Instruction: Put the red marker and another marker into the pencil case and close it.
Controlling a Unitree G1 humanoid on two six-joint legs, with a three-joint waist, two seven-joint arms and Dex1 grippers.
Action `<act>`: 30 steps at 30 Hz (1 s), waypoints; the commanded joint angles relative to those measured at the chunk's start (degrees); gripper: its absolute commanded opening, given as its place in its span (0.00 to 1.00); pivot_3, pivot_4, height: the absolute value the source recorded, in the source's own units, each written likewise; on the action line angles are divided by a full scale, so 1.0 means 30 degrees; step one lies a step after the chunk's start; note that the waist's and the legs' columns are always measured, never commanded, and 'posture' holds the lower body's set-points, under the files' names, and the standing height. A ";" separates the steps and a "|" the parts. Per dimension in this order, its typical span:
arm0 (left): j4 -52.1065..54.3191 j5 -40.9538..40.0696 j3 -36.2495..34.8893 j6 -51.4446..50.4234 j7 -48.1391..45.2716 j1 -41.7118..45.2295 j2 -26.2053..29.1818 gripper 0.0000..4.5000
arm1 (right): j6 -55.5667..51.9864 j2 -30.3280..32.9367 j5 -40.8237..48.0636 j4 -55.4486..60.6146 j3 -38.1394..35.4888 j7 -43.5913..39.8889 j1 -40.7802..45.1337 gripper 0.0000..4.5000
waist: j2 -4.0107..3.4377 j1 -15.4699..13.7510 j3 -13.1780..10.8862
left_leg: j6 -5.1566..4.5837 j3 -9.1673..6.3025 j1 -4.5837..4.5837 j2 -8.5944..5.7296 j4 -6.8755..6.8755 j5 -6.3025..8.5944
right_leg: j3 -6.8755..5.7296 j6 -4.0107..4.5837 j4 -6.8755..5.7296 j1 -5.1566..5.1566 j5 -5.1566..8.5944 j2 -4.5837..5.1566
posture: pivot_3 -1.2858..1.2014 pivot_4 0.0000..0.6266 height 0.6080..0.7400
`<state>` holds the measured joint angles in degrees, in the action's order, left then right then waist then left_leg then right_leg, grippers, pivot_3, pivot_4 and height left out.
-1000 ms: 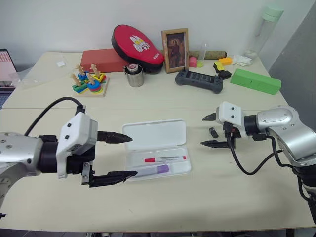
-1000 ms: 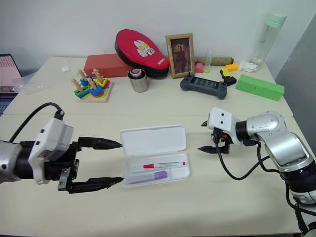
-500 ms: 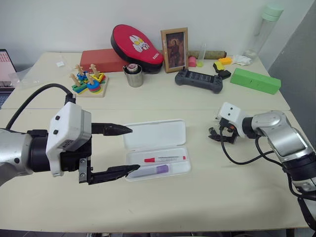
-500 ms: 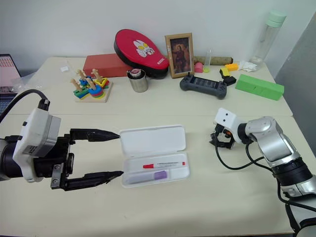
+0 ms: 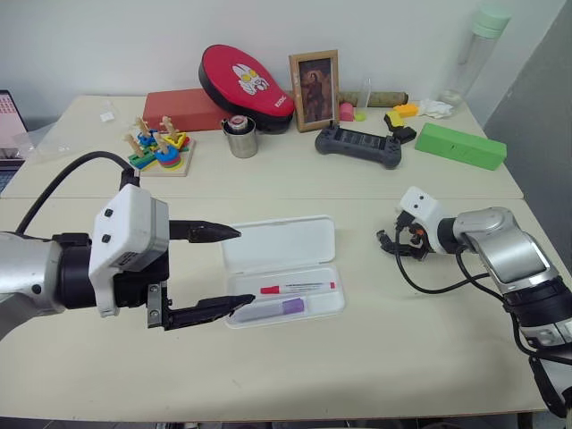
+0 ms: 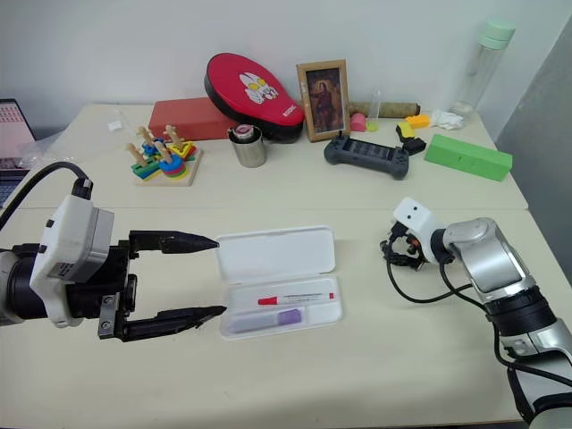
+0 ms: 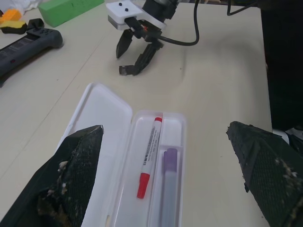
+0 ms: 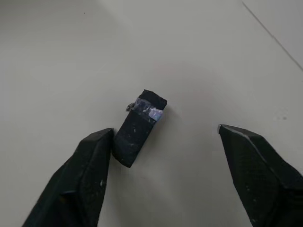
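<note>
Beige table (image 5: 375,340): left gripper (image 5: 219,273) spread level beside pencil case (image 5: 281,268); right gripper (image 7: 132,56) spread, tipped tableward.

We see the pencil case (image 5: 284,272) lying open on the table (image 5: 375,357), the red marker (image 5: 298,288) and the purple marker (image 5: 275,307) inside, our left gripper (image 5: 219,273) spread wide beside it.

Bare table (image 5: 357,357) lies all round the open pencil case (image 5: 284,271), so a gripper can pass on every side. A small black block (image 8: 138,126) sits right of it, with clutter well behind.
</note>
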<state>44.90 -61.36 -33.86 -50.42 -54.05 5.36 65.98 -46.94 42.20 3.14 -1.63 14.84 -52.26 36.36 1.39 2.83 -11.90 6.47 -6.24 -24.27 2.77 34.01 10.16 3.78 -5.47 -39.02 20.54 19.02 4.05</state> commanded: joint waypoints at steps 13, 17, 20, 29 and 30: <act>0.0008 0.0400 -0.0070 0.0693 0.0055 -0.0275 0.0061 1.00 | -0.0842 0.0267 0.0764 0.0176 -0.0178 -0.0144 0.0070 0.06 | 0.0001 0.0001 0.0001 | -0.0001 -0.0001 0.0003 0.0000 0.0011 -0.0001 | 0.0000 -0.0001 0.0000 -0.0008 -0.0001 0.0000 | 0.52 0.24 1.00; 0.0161 0.0979 -0.0749 0.0571 -0.0678 -0.1378 0.0240 1.00 | 0.0536 0.1028 0.1057 0.1302 -0.0294 -0.1169 -0.0327 0.06 | -0.0001 -0.0004 -0.0001 | -0.0001 0.0002 0.0002 0.0000 0.0008 -0.0001 | 0.0002 -0.0001 0.0002 -0.0003 -0.0001 0.0000 | 0.52 0.24 1.00; 0.0160 0.1383 -0.1190 0.0701 -0.1051 -0.2036 0.0263 1.00 | 0.1439 0.1863 0.1639 0.2746 -0.0522 -0.2464 -0.0915 0.06 | -0.0005 -0.0003 -0.0003 | 0.0000 0.0001 -0.0003 0.0000 -0.0007 0.0000 | 0.0001 0.0000 0.0003 0.0011 0.0001 0.0000 | 0.52 0.24 1.00; 0.0085 0.2477 -0.0673 0.1431 -0.1007 -0.2776 -0.0265 1.00 | 0.2892 0.2294 0.4675 0.6337 -0.1083 -0.5582 -0.1578 0.06 | -0.0007 0.0031 -0.0005 | -0.0001 0.0005 0.0009 0.0001 0.0000 0.0001 | 0.0002 0.0000 0.0005 -0.0006 0.0002 0.0000 | 0.52 0.24 1.00; 0.0017 0.2539 -0.0648 0.1470 -0.1076 -0.2794 -0.0253 1.00 | 0.2933 0.2183 0.4831 0.6526 -0.0973 -0.5706 -0.1551 0.06 | -0.0007 0.0032 -0.0004 | -0.0001 0.0004 0.0009 0.0001 0.0001 0.0000 | 0.0002 0.0000 0.0004 -0.0005 0.0002 0.0000 | 0.52 0.24 1.00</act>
<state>45.01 -54.64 -35.64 -47.28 -56.94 -3.01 65.15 -39.51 48.93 15.78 14.95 12.51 -68.02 30.97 1.37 2.93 -11.92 6.46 -6.22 -24.24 2.78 34.01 10.16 3.78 -5.47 -39.01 20.53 19.03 4.05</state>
